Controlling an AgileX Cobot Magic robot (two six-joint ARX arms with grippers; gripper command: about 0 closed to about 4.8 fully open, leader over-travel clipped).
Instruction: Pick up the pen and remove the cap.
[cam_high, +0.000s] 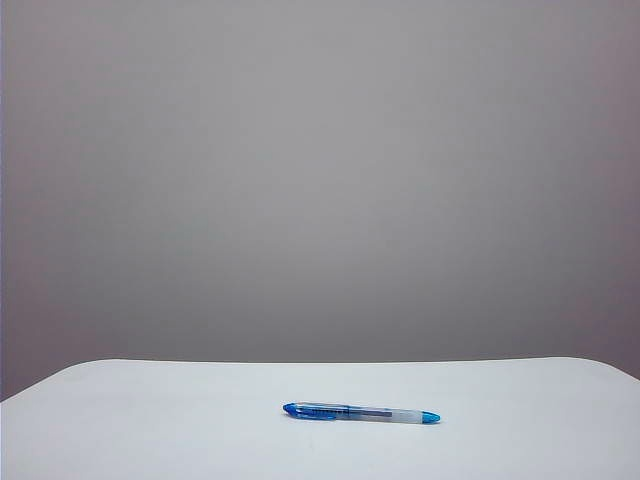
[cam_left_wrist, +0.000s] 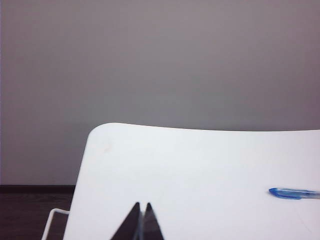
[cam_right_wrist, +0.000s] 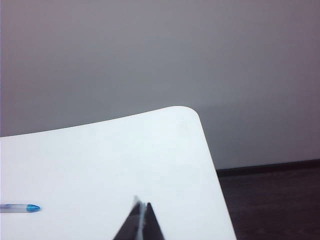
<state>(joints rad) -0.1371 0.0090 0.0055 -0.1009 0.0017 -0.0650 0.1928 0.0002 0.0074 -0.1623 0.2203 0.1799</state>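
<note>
On the white worktop (cam_high: 150, 420) we see the pen (cam_high: 361, 412) lying flat, alone, near the front middle in the exterior view. It lies crosswise, with its cap (cam_high: 312, 410) on: the blue rounded tip of the cap points to the left of that view, and the light-blue end plug to the right. The clear barrel runs between them.

Neither arm shows in the exterior view. In the left wrist view we find the left hand (cam_left_wrist: 141, 220) over the worktop's left part, its two dark fingers pressed together, clenched on nothing. The cap end of the pen lies well apart from it. In the right wrist view the right hand (cam_right_wrist: 140, 220) sits over the right part, well short of the rounded far corner, fingers likewise pressed together and gripping nothing. The pen's plug end lies well apart from it too.
</note>
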